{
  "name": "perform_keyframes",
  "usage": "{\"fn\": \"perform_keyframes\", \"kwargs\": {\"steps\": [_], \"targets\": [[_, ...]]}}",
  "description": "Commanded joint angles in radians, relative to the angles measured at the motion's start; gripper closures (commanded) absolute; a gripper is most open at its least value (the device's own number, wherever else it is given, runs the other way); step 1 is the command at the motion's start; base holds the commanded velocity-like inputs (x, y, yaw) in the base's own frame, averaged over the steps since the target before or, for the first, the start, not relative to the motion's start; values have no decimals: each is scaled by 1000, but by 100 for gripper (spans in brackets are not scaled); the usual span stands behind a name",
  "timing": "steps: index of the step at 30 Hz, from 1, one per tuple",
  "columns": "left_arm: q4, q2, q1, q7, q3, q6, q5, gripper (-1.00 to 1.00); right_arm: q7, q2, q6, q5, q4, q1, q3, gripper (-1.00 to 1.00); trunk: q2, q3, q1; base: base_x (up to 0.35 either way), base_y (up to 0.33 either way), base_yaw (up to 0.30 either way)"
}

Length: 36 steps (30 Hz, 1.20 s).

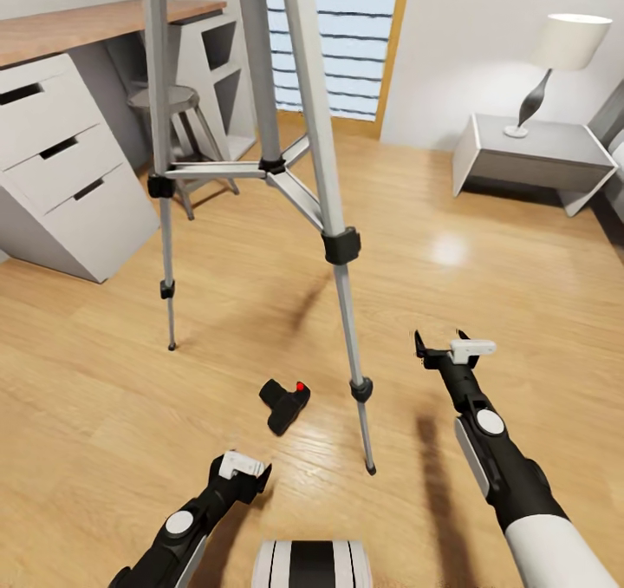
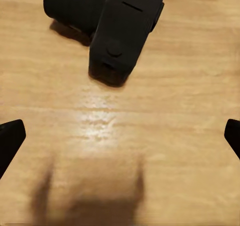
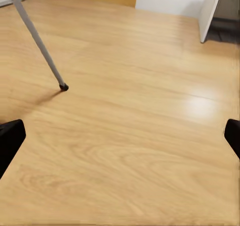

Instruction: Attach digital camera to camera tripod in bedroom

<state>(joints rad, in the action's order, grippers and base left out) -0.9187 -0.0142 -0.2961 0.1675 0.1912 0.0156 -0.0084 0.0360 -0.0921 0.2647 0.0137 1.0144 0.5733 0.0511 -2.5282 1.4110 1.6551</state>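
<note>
Evidently the step in hand is the pickup: the digital camera (image 1: 284,404) lies on the wood floor (image 1: 485,284) low in the frame's centre, between the camera tripod's (image 1: 299,180) near legs, with the left gripper (image 1: 247,475) just below it, fingers spread wide and empty. To do it well, the robot should probably centre those fingers over the chunky body, lower squarely and close gently, avoiding the nearest leg. The right gripper (image 1: 438,349), at lower right, also stands wide and holds nothing.

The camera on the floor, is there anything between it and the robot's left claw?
No, just bare wood floor lies between the camera and the left gripper, seen in the left wrist view.
</note>
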Motion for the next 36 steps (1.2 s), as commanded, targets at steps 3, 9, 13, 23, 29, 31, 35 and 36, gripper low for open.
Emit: {"fn": "perform_keyframes", "kwargs": {"steps": [3,9,13,23,29,31,35,36], "targets": [[-29,-8,-15,1,1,2,-1,-100,7,0,3,2,0,0,20,-100,-1,12,1,0,0,0],[-48,-14,-79,1,-1,10,0,-100,8,0,4,2,0,0,28,-100,-2,36,4,0,0,0],[-51,-17,-130,1,-2,14,1,-100,8,0,4,2,-1,0,30,-100,-3,51,6,0,0,0],[-49,-13,-274,1,-3,38,1,-100,8,0,4,2,-2,0,30,-100,-6,90,10,0,0,0],[-46,-8,-325,2,2,108,1,-100,4,0,4,1,-2,0,33,-100,-7,113,13,0,0,0],[-45,-7,-326,2,3,109,1,-100,3,0,4,1,-2,0,33,-100,-8,121,14,0,0,0],[-29,0,-328,4,6,108,1,-100,3,0,5,1,-2,0,35,-100,-8,136,16,0,0,0],[-22,3,-329,4,7,108,0,-100,3,0,5,1,-2,0,36,-100,-9,140,16,0,0,0]]}}
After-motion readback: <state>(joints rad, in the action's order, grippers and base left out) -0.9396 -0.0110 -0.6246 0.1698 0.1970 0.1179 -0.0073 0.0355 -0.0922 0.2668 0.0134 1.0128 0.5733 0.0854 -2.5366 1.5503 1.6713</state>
